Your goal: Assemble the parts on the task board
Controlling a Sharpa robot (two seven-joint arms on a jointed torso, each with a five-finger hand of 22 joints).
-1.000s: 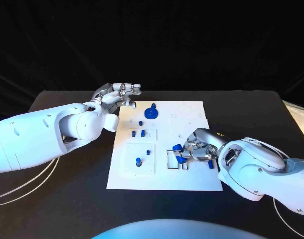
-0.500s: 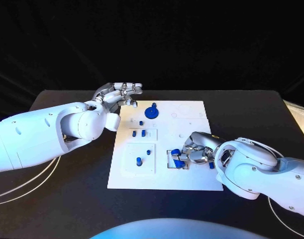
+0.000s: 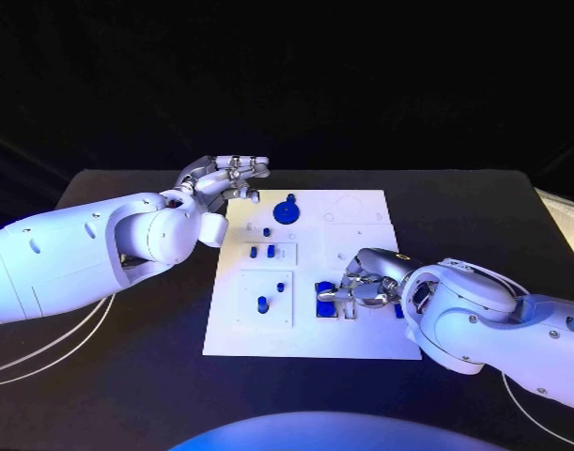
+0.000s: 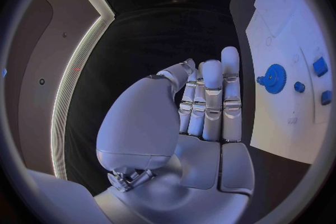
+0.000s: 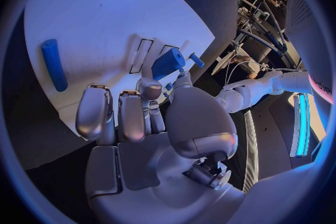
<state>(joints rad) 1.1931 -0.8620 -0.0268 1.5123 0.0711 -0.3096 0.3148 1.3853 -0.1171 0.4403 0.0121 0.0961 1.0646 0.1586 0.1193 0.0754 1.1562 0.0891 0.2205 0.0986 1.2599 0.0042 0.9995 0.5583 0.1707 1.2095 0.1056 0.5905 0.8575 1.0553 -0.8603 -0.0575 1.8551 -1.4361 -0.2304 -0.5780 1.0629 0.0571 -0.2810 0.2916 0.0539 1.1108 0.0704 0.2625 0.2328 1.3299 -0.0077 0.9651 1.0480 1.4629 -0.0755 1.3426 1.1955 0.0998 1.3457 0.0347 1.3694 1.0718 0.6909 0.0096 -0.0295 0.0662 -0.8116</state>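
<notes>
The white task board (image 3: 354, 338) lies in the middle of the black table. My right hand (image 3: 368, 285) is low over its right half and pinches a blue block (image 3: 326, 294) at the rectangular slots (image 5: 143, 55); the right wrist view shows that blue block (image 5: 168, 63) at the fingertips. A blue cylinder (image 5: 53, 64) lies on the board beside this hand. My left hand (image 3: 227, 177) hovers at the board's far left corner, fingers extended (image 4: 211, 102), holding nothing. A blue gear (image 3: 286, 210) stands near it, also seen as the gear (image 4: 274, 78) in the left wrist view.
Small blue pegs (image 3: 262, 251) stand in the board's left-hand sockets, with further pegs (image 3: 261, 303) nearer me. Bare black table (image 3: 124, 366) surrounds the board on all sides. White cables (image 3: 29, 362) trail under my left arm.
My right hand has shifted a little left with the blue block, toward the slots. The left hand has stayed where it was.
</notes>
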